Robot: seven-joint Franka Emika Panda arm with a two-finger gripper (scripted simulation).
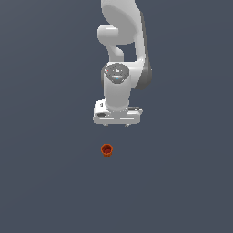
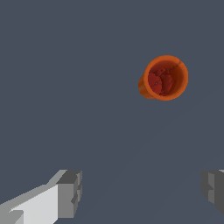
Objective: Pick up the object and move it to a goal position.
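The object (image 1: pixel 106 149) is a tiny orange-red cup with a round rim and a darker hollow centre, standing upright on the grey floor. In the wrist view the object (image 2: pixel 164 78) shows its dark red inside. My white gripper (image 1: pixel 117 125) hangs above and behind it in the exterior view, apart from it. Its two grey fingertips (image 2: pixel 70 192) stand wide apart, so the gripper (image 2: pixel 142 190) is open with nothing between the fingers. The cup lies outside the gap between them.
A flat, plain grey floor (image 1: pixel 45 182) fills both views. The white arm (image 1: pixel 120 41) rises behind the gripper at the top of the exterior view. No other objects show.
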